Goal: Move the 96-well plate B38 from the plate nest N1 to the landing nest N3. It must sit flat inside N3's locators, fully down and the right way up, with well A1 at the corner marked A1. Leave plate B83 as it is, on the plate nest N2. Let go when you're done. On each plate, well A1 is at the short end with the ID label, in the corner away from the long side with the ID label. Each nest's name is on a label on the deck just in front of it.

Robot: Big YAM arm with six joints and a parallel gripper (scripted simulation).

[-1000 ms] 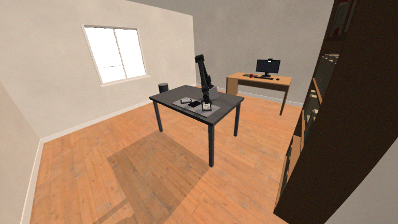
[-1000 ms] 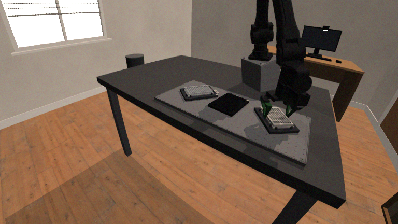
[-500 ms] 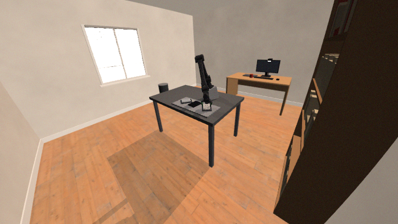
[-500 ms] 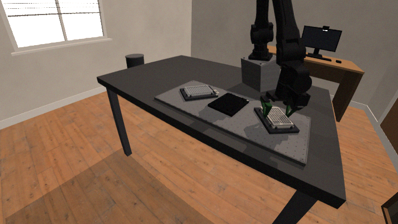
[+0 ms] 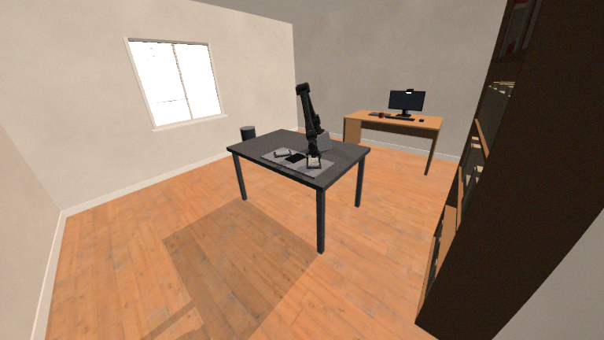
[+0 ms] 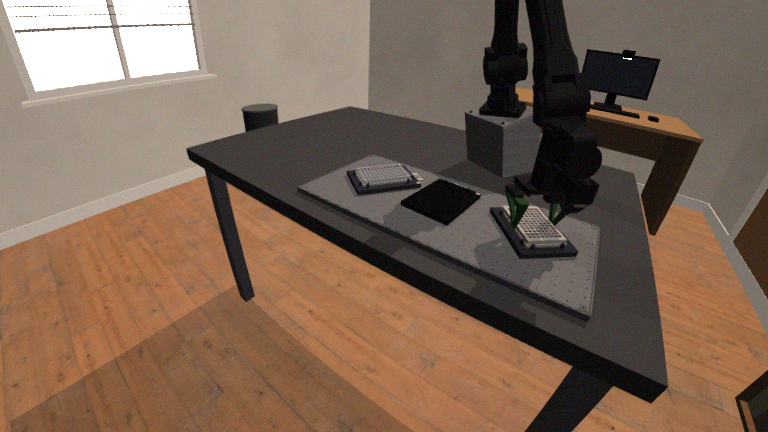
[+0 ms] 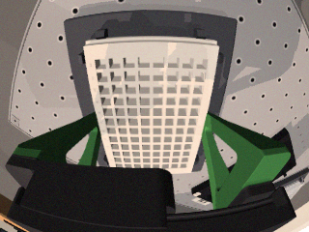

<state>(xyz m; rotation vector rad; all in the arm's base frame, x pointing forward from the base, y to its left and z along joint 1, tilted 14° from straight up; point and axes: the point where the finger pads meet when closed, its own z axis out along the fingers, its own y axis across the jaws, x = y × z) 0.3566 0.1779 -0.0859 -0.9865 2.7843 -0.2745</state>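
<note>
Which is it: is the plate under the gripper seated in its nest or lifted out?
Seated: the plate lies flat within its dark nest, green fingers against its long sides.
</note>
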